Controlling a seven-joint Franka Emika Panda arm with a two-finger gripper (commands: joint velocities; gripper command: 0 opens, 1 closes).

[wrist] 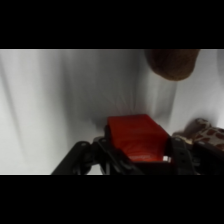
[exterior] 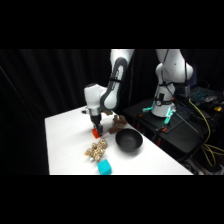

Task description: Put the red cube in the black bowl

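Observation:
The red cube [exterior: 95,132] is at the middle of the white table [exterior: 65,145], between the closing fingers of my gripper [exterior: 96,128], which comes down on it from above. In the wrist view the red cube [wrist: 135,134] fills the gap of the gripper [wrist: 142,151], with a black finger closing in on each side. I cannot tell whether the cube rests on the table or hangs just above it. The black bowl [exterior: 129,141] stands upright to the right of the gripper, a short gap away, with nothing showing inside it.
A spotted tan toy [exterior: 96,149] lies just in front of the gripper, and a teal cube [exterior: 104,166] sits nearer the front edge. A brown object [exterior: 118,122] rests behind the bowl. The wrist view shows the brown object [wrist: 170,62] and spotted toy [wrist: 205,132].

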